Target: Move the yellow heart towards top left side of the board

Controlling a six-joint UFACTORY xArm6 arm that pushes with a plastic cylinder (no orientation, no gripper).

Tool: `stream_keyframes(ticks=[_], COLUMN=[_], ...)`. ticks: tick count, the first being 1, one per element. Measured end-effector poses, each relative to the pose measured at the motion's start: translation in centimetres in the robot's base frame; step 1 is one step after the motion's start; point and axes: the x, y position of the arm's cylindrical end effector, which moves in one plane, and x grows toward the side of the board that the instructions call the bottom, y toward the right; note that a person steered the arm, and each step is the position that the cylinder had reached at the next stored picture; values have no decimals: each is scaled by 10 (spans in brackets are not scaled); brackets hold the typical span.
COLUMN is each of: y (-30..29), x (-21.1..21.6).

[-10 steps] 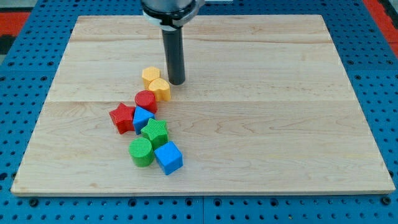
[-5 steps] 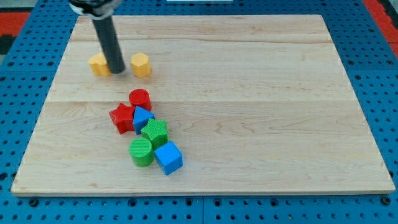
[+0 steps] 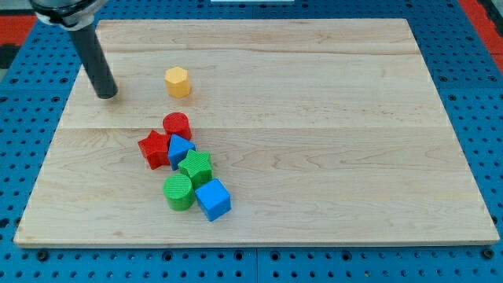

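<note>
The yellow heart does not show in the camera view; I cannot tell whether my rod hides it. My tip [image 3: 106, 94] rests on the wooden board [image 3: 314, 118] near its upper left side. A yellow hexagon [image 3: 178, 82] lies alone to the right of the tip, well apart from it.
A cluster lies left of the board's middle: a red cylinder [image 3: 177, 126], a red star [image 3: 155, 148], a blue block [image 3: 181, 148], a green star [image 3: 196, 166], a green cylinder [image 3: 178, 192] and a blue cube [image 3: 212, 199]. The board's left edge is close to the tip.
My rod swept from the board's middle to the upper left, pushing the yellow heart left away from the yellow hexagon. The heart showed left of the rod before and is out of sight now.
</note>
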Motion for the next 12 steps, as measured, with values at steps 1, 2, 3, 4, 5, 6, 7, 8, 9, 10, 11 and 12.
stream_keyframes(ticks=[1,2,3,4,5,6,7,8,9,10,11,12], y=[-30,-15,10,12,11,28,47,67,81,103,107,107], x=[-11,-26,-34,-28,-30,-48,-68,-76,-69,-67,-59,-79])
